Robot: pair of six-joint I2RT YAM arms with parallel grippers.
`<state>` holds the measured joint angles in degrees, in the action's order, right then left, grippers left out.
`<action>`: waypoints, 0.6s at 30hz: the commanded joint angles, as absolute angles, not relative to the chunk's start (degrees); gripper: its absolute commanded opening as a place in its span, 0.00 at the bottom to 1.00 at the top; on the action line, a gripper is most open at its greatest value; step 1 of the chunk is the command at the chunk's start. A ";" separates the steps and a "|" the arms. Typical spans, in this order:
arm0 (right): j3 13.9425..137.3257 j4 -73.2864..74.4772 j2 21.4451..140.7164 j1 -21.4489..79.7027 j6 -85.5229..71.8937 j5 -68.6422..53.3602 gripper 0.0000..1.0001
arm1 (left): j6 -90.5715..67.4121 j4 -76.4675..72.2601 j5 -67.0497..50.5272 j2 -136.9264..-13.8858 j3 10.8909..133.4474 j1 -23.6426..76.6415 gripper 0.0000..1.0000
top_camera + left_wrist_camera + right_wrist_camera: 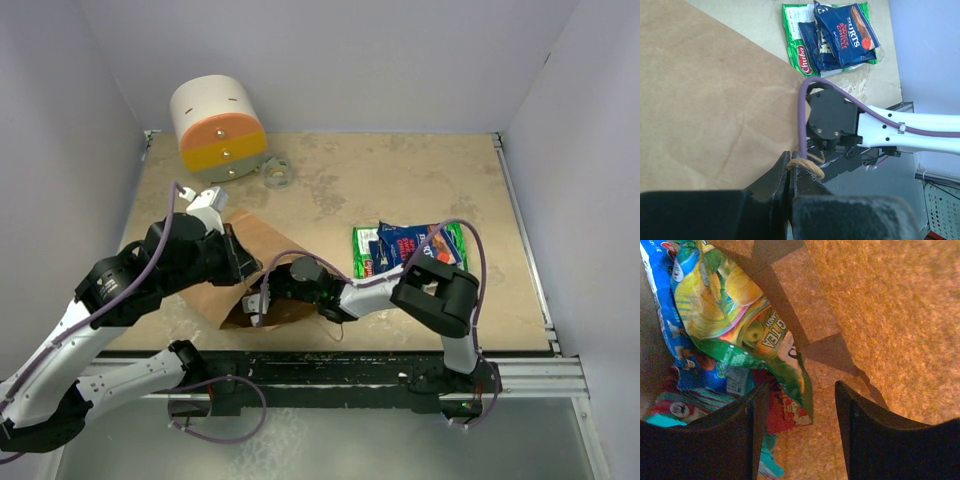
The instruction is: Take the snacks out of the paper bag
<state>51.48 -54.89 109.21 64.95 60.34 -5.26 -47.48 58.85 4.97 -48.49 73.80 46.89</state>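
1. the paper bag point(256, 240) lies on its side on the table point(400, 180), left of centre, with its mouth towards the near edge.
2. inside the bag, the right wrist view shows several snacks piled together: a green and yellow packet point(735, 310) on top, a blue packet point(667, 340) under it, a red packet point(782, 412) and a teal packet point(670, 410) lower down.
3. outside the bag, to its right and well apart from it, dark blue packets point(408, 243) lie overlapping on a green packet point(364, 252) on the table.
4. the left gripper point(789, 172) is fully closed. we see it clamping the bag's twisted paper handle point(809, 167) at the mouth edge.
5. the right gripper point(801, 387) reaches into the bag mouth. its 2 fingers point(740, 440) stand apart with a clear gap. the lower corner of the green and yellow packet hangs in that gap, close to 1 finger. we see no grip on any packet.
6. a white, orange and yellow chest of drawers stands at the far left of the table, well apart from the bag.
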 commanded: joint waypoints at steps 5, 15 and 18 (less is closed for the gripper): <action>61.14 -54.72 115.16 65.19 62.18 -5.68 0.54 | -47.96 61.49 6.17 -47.74 77.26 46.82 0.00; 66.18 -56.21 118.26 65.14 57.53 -5.69 0.03 | -49.37 64.99 10.31 -47.36 78.63 46.79 0.00; 65.21 -54.94 114.82 65.17 56.12 -5.68 0.00 | -51.28 65.89 12.22 -46.63 78.30 46.84 0.00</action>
<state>63.90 -53.30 118.87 65.04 59.42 -5.63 -48.71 64.71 9.87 -47.77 76.44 46.89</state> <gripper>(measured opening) 0.011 0.009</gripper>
